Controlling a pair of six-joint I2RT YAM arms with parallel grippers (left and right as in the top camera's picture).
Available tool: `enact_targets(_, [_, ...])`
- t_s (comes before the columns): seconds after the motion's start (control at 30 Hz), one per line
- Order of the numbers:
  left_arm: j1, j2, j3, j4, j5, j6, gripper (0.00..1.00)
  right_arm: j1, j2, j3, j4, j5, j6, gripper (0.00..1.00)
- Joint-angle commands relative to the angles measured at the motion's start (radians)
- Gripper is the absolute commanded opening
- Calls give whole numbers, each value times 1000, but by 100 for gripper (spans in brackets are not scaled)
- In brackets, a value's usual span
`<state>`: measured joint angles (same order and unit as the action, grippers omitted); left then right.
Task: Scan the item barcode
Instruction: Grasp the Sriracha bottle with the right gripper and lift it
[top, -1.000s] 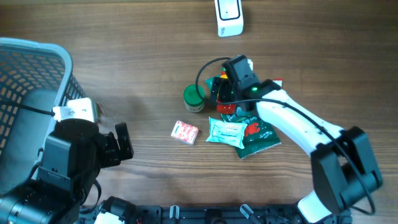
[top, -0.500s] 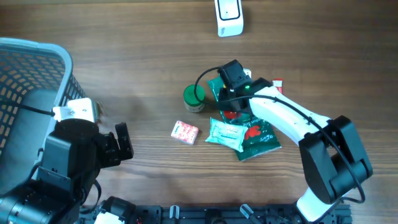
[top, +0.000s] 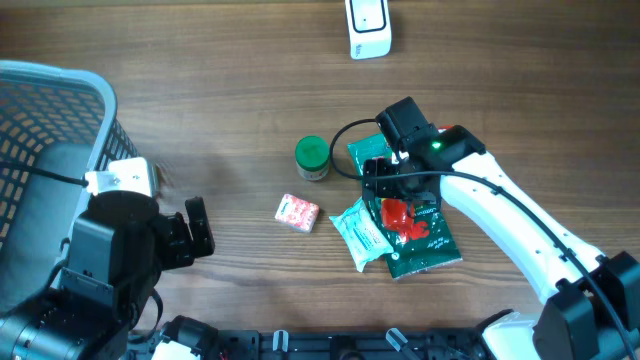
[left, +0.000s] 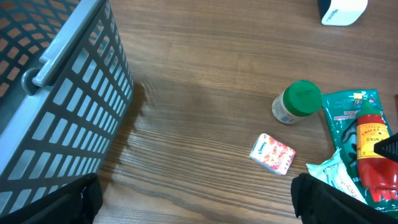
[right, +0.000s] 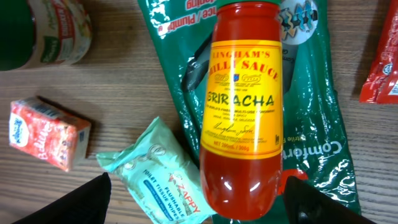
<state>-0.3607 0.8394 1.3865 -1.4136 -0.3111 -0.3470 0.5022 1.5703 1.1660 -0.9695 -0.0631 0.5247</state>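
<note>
A red sriracha bottle (right: 244, 106) with a yellow label lies flat on a green pouch (right: 311, 155), cap pointing away from me. My right gripper (right: 199, 208) hangs open over the bottle's base, one finger on each side and neither touching it. From overhead the bottle (top: 397, 213) sits just below that gripper (top: 388, 185). No barcode shows on the bottle's upper face. A white scanner (top: 368, 28) stands at the far edge. My left gripper (left: 199, 205) is open over bare wood at the near left, holding nothing.
A green-lidded jar (top: 312, 157), a small pink box (top: 297, 212) and a teal tissue pack (top: 358, 232) lie left of the bottle. A red packet (right: 382, 68) sits at its right. A grey mesh basket (top: 55, 100) fills the left side.
My right arm has swung right and toward the near edge, away from the jar. The tissue pack has turned and the green pouch has shifted. The left arm has not moved.
</note>
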Motion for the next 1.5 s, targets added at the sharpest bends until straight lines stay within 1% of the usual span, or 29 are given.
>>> enact_targets(0.0, [5, 0, -2, 2, 8, -9, 100, 0, 13, 5, 3, 45, -18, 89])
enact_targets(0.03, [5, 0, -2, 2, 8, -9, 100, 0, 21, 5, 6, 69, -10, 89])
enact_targets(0.1, [5, 0, -2, 2, 8, -9, 100, 2, 52, 4, 8, 177, 10, 88])
enact_targets(0.17, [5, 0, -2, 2, 8, -9, 100, 6, 93, 5, 9, 240, 27, 78])
enact_targets(0.4, [5, 0, -2, 2, 8, -9, 100, 97, 207, 5, 43, 269, 26, 78])
enact_targets(0.57, [5, 0, -2, 2, 8, -9, 100, 114, 281, 5, 16, 377, 51, 78])
enact_targets(0.6, [5, 0, -2, 2, 8, -9, 100, 114, 306, 4, 3, 382, 58, 75])
enact_targets(0.63, [5, 0, -2, 2, 8, -9, 100, 114, 326, 5, -11, 378, 61, 70])
enact_targets(0.73, [5, 0, -2, 2, 8, -9, 100, 114, 366, 5, -26, 349, 66, 64])
enact_targets(0.9, [5, 0, -2, 2, 8, -9, 100, 112, 367, 28, -18, 122, 51, 44])
enact_targets(0.93, [5, 0, -2, 2, 8, -9, 100, 111, 367, 46, -28, 90, 50, 41])
enact_targets(1.0, [5, 0, -2, 2, 8, -9, 100, 104, 366, 106, -69, 23, 27, 39])
enact_targets(1.1, [5, 0, -2, 2, 8, -9, 100, 73, 343, 208, -134, -130, -121, 39])
enact_targets(1.13, [5, 0, -2, 2, 8, -9, 100, 61, 330, 218, -134, -189, -167, 40])
enact_targets(1.17, [5, 0, -2, 2, 8, -9, 100, 45, 312, 220, -130, -269, -226, 44])
enact_targets(1.27, [5, 0, -2, 2, 8, -9, 100, -14, 295, 220, -140, -483, -323, 42])
enact_targets(1.33, [5, 0, -2, 2, 8, -9, 100, -56, 295, 220, -160, -676, -425, 38])
enact_targets(1.4, [5, 0, -2, 2, 8, -9, 100, -95, 295, 220, -188, -841, -531, 37])
enact_targets(1.47, [5, 0, -2, 2, 8, -9, 100, -132, 295, 220, -220, -946, -628, 38])
